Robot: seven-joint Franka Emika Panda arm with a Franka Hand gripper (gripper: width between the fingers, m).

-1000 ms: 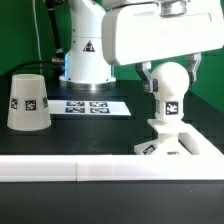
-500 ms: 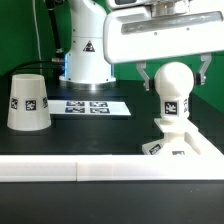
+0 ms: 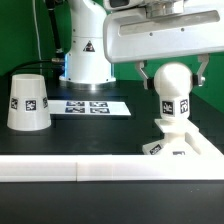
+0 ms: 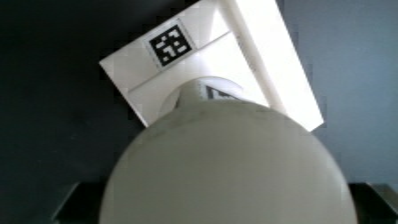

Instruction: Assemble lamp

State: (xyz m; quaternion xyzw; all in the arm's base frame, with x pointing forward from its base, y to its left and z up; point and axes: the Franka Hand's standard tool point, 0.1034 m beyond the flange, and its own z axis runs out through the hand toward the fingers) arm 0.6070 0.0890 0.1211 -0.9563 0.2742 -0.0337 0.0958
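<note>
**Bulb (image 3: 172,92) upright on the square base (image 3: 182,146), jaws closed on it.**
The jaws stand on either side of the bulb's upper half, gripping it, at the exterior view's right. The shade (image 3: 29,102) sits wide end down, well apart at the left, with the marker board (image 3: 92,106) flat between. All rest on a matte black desk (image 3: 100,135), edged in front by a white border bar (image 3: 70,171). A green wall (image 3: 20,35) stands behind.
</note>
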